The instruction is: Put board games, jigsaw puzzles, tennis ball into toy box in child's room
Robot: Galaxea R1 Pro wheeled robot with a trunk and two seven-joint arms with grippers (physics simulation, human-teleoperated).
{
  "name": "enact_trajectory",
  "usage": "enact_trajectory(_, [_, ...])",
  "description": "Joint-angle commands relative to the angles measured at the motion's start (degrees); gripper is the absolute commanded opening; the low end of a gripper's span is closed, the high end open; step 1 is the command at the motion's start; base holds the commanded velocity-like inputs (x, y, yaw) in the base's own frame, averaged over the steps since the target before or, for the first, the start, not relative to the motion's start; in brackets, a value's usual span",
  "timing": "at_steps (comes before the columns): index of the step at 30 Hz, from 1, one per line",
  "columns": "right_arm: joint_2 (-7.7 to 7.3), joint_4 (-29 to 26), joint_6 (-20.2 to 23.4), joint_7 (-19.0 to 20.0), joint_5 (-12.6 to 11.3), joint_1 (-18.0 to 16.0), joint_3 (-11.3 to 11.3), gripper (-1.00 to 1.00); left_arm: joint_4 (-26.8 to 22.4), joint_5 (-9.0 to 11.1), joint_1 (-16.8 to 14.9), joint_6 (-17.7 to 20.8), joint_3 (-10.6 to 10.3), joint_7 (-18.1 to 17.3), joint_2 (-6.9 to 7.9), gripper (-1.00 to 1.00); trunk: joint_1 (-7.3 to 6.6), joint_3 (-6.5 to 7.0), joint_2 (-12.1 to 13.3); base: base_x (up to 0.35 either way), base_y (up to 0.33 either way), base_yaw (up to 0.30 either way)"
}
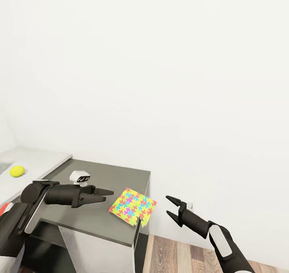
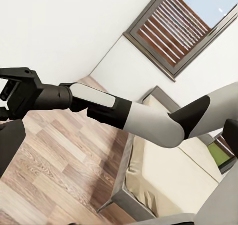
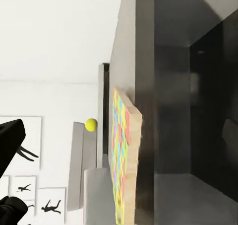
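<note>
Multicoloured jigsaw (image 1: 133, 207) lay on dark grey desk (image 1: 112, 176) at front corner, edge overhanging. Yellow-green ball (image 1: 17, 171) sat on white top far left. Left gripper (image 1: 108, 193) hovered just beside jigsaw, jaws narrow, empty. Right gripper (image 1: 170, 207) off desk's edge, jaws spread wide, holding nothing. Bed (image 2: 163, 175) seen via left wrist cam.

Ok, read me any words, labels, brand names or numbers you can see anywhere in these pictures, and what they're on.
There is no readable text.
The multicoloured jigsaw sheet on the dark grey desk section bears coloured pieces, no lettering.
The small white device behind it has dark marks too small to read.
The framed black silhouette pictures on the wall show figures, no words.
</note>
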Motion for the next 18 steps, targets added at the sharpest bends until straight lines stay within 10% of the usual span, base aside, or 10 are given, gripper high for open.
enact_trajectory(1, [0.07,0.0,0.3,0.2,0.2,0.0,-0.3,1.00,0.0,0.1,0.0,0.6,-0.1,-0.2,0.05,1.00,0.22,-0.25,-0.4,0.000,0.000,0.000])
enact_trajectory(18, [0.07,0.0,0.2,0.2,0.2,0.0,-0.2,1.00,0.0,0.1,0.0,0.6,0.9,-0.2,0.14,1.00,0.22,-0.25,-0.4,0.000,0.019,0.000])
